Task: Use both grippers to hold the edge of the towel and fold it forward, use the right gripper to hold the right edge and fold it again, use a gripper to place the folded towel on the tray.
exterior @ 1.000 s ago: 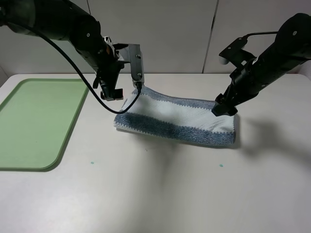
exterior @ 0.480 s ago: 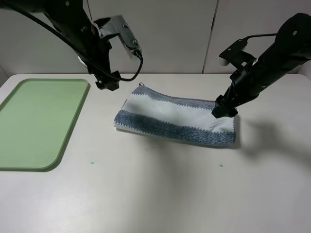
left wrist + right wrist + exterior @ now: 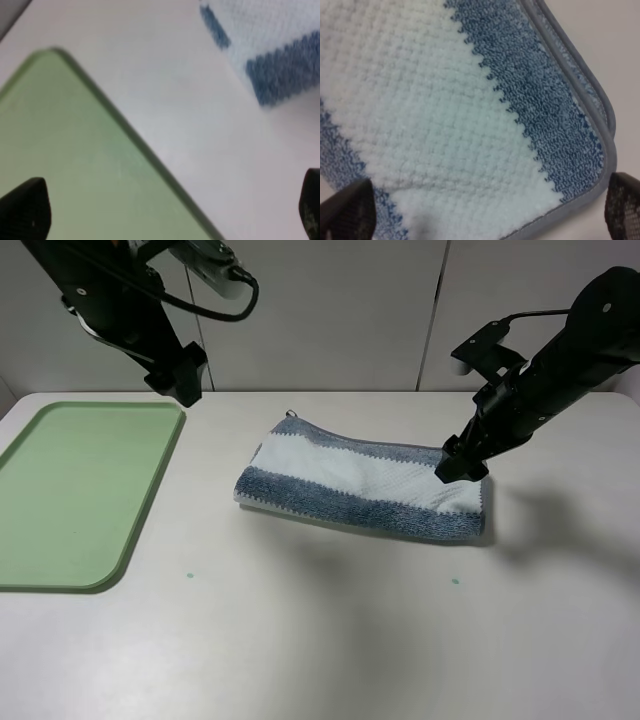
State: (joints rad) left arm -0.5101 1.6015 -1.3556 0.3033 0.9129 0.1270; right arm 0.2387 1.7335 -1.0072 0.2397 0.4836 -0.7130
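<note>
So, over the last second the left claw (image 3: 183,388) has been pulled back off the towel (image 3: 360,485). It's now held up near the far corner of the tray (image 3: 60,500), jaws spread wide, nothing gripped. The right claw (image 3: 462,464) hasn't been shifted, and it's parked wide open just over the towel's right end. The towel is left folded once on the counter (image 3: 320,620), beside the tray but not touching it. The first fold looks done, so the right edge (image 3: 483,502) probably gets grabbed next.
</note>
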